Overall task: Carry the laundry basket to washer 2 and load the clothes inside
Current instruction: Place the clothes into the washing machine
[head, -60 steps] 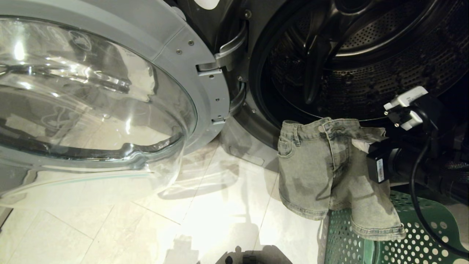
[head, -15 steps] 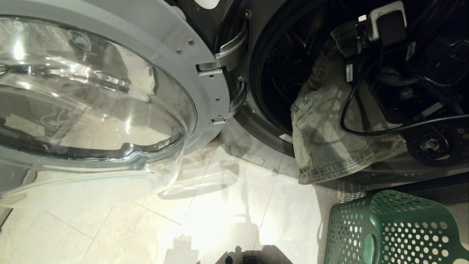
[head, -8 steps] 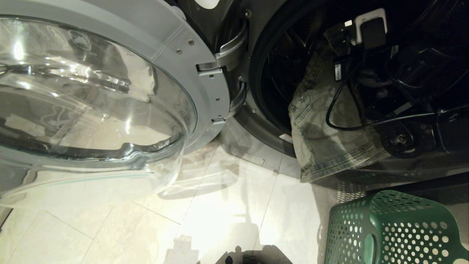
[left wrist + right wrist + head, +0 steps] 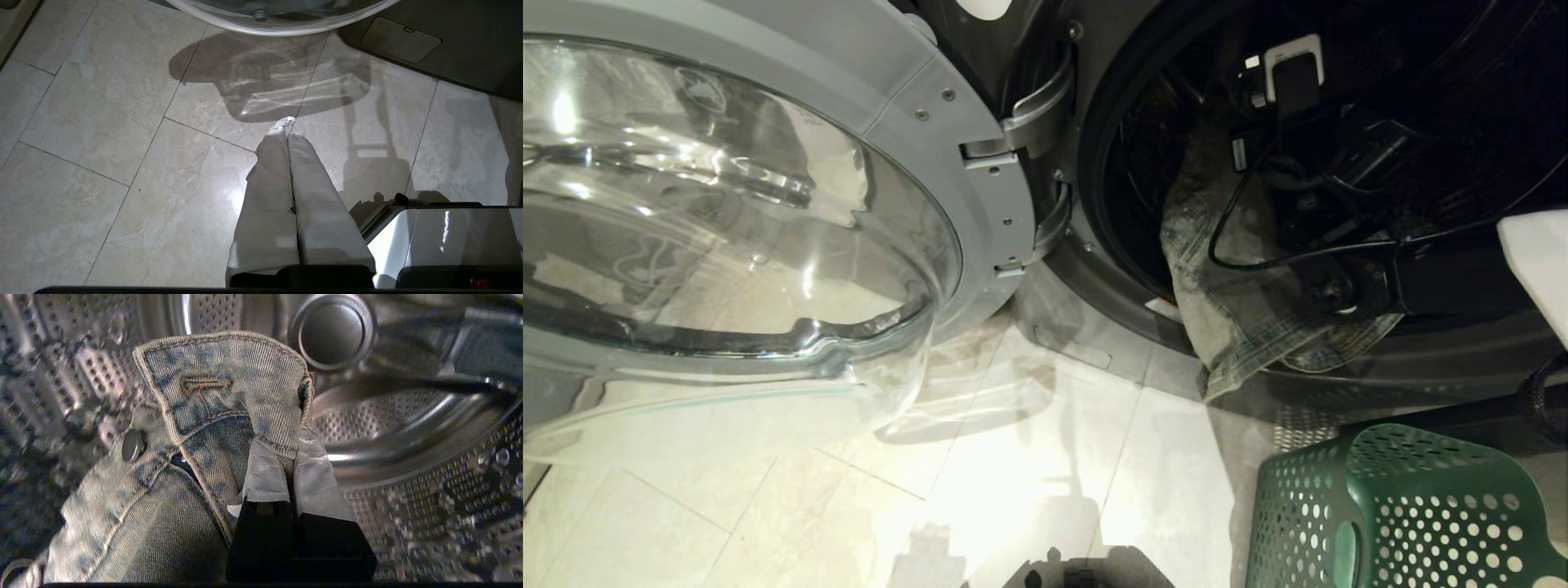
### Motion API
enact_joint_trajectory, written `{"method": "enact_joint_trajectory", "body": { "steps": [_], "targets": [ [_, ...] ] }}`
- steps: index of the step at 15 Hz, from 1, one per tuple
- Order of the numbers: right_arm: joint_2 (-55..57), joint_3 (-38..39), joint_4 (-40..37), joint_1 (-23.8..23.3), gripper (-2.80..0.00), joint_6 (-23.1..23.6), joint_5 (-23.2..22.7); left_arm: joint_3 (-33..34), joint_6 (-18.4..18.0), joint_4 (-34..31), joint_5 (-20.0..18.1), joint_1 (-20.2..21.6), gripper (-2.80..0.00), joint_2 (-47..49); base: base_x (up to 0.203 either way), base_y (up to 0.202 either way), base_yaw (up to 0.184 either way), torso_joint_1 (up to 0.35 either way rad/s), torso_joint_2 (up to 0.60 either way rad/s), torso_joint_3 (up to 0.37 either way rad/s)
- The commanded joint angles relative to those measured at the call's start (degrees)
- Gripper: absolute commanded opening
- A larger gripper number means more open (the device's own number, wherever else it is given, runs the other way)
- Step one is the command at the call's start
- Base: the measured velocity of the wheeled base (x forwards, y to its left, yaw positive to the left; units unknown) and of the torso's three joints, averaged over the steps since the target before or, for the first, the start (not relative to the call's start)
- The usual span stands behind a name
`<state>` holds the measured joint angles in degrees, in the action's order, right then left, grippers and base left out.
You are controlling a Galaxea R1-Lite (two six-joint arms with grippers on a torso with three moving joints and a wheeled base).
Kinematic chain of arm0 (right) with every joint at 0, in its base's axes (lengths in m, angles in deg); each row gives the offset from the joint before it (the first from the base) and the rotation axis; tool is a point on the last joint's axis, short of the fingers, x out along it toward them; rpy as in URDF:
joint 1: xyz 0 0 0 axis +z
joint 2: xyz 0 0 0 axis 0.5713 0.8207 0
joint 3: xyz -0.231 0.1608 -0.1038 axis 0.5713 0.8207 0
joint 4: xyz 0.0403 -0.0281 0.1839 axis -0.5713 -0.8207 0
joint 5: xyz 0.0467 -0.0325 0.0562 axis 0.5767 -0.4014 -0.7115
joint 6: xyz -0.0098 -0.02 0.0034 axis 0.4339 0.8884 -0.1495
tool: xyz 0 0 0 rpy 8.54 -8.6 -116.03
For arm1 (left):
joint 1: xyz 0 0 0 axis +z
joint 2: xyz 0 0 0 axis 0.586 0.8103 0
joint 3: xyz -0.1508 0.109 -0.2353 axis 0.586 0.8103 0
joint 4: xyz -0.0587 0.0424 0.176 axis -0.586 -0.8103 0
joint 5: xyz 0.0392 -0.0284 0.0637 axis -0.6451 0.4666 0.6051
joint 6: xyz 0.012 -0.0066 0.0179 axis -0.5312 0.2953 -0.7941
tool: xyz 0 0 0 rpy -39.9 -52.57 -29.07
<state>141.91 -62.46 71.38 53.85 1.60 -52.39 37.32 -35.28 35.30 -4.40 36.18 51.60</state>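
Right gripper (image 4: 291, 457) — jaws clenched on the waistband of the denim shorts (image 4: 171, 490), the two taped fingers (image 4: 265, 473) pinching the fabric edge just beside the buttonhole flap. The gripper is inside the washer drum (image 4: 408, 465), pointing toward the round hub at the drum's back wall. The metal button sits on the waistband beside the grasped flap.

From the head view, the right arm reaches through the washer opening (image 4: 1111, 204) with its black cable looping down in front of the shorts (image 4: 1225, 286). The waist end is up inside the drum; the leg hems hang over the lower lip of the opening, outside it, above the floor (image 4: 1013, 474).

The washer door (image 4: 768, 204) stands swung wide open on its hinge, to the left of the opening.

The laundry basket (image 4: 1388, 514) sits on the floor just below and in front of the opening, near its right side, apart from the hanging hems.

Left gripper (image 4: 289, 130) — jaws pressed together, grasping nothing, hanging above bare floor tiles below the open door
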Motion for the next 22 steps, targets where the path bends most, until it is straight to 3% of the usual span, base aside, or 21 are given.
{"method": "enact_joint_trajectory", "body": {
  "steps": [1, 8, 22],
  "targets": [
    [4.6, -5.5, -1.4, -0.3, -2.8, 0.4, 0.2, 0.1, 0.0, 0.0, 0.0, 0.0, -2.8, 0.0, 0.0, 0.0, 0.0, 0.0, 0.0, 0.0],
    [9.3, -17.9, -3.3, -1.3, -2.8, 0.4, 1.2, 0.1, 0.0, 0.0, 0.0, 0.0, -2.8, 0.0, 0.0, 0.0, 0.0, 0.0, 0.0, 0.0],
    [1.2, -16.8, -2.4, -3.1, -2.8, -0.3, 1.1, 0.1, 0.0, 0.0, 0.0, 0.0, -2.8, 0.0, 0.0, 0.0, 0.0, 0.0, 0.0, 0.0]
  ]
}}
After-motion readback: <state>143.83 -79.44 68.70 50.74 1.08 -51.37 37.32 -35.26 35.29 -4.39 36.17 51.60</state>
